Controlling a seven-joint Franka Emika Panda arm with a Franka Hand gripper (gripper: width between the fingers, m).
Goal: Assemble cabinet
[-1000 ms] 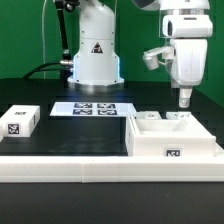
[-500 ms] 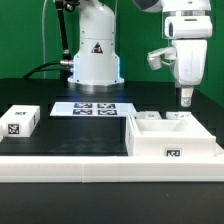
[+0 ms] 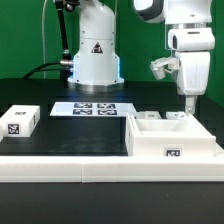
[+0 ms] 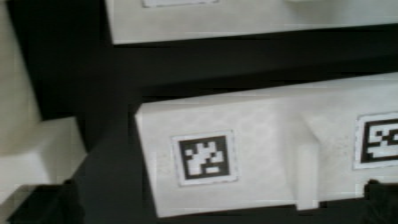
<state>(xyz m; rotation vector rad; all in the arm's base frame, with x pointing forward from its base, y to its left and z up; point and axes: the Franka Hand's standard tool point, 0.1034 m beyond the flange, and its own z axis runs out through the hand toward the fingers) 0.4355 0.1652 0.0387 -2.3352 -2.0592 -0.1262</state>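
The end effector [image 3: 186, 102] hangs just over the far corner of the cabinet [image 3: 170, 140], on the exterior view's right. From here its fingers show edge-on as one thin stem, so I can't tell how wide they stand, or whether they touch the box. The arm above is cut off by the frame.

The cabinet sits on the black surface [image 3: 85, 130] near the front edge. It is an open white box with small separate white pieces behind it, too small to make out. One square black-and-white tag [image 3: 173, 153] marks its front wall, its pattern unreadable.

The wrist view is blurred. It shows a white panel [image 4: 267, 130] with one whole tag and a second tag [image 4: 381, 140] cut off by the frame. Dark blurs at the picture's edge could be fingertips; I can't be sure.

Further out, the marker board [image 3: 93, 108] lies flat with four tags. Behind it stands the robot base [image 3: 93, 65] with a triangle sticker [image 3: 96, 48], its symbol too small to read. A small white block [image 3: 20, 120] with a tag sits well apart on the exterior view's left.
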